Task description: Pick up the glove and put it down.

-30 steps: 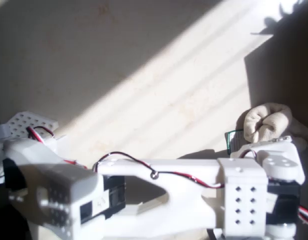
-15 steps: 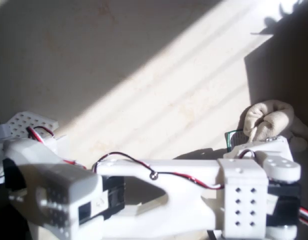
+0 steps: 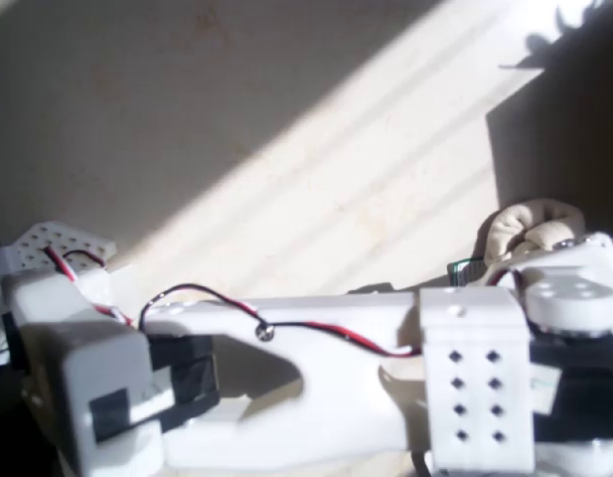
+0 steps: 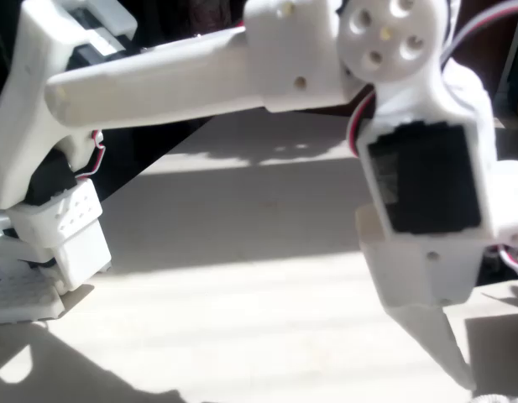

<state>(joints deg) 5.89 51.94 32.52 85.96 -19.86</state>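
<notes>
Raised over the glove point(image 3: 530, 231) now. Go slow, drop straight, pinch the fat middle. Cannot tell if the gripper point(image 4: 447, 353) is wide or closed.

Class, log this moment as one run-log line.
arm: over glove | gripper: pointing down, state unclear | glove: on table, partly covered

The desk point(image 3: 286, 149) is a pale beige surface, split by a broad diagonal band of sunlight with faint stripes across it (the upper left stays in shade). In the overhead view the cream glove point(image 3: 530, 231) lies bunched near the right edge, where a dark shadow begins. Just beside its left lies a small green-edged card point(image 3: 465, 268), mostly hidden. At the left edge a white perforated plate point(image 3: 58, 243) rests on the desk.
</notes>
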